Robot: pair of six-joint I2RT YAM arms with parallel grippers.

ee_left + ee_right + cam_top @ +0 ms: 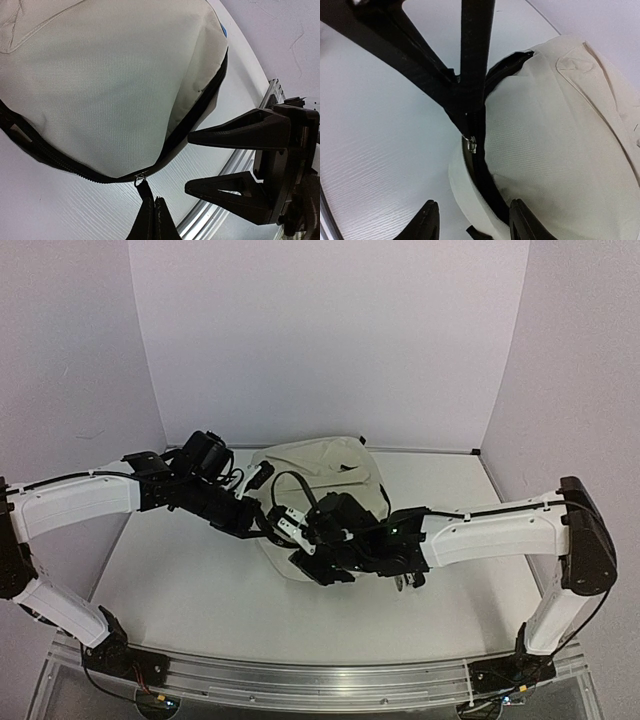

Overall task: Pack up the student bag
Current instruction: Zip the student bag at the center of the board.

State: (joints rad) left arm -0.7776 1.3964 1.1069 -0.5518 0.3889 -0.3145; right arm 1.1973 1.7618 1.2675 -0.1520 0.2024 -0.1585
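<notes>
The student bag [320,465] lies flat on the table [180,580]. At the bag's near edge the left gripper [152,220] is pressed together, pinching the zipper pull [143,190], probably to draw the zipper along. The right gripper [472,207] stands spread astride that same edge, likely to steady the fabric

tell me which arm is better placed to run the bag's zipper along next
Left, I'd judge. The left gripper is shut on the zipper pull of the student bag, so it can simply pull. The right gripper stands open beside it, holding nothing.
</notes>
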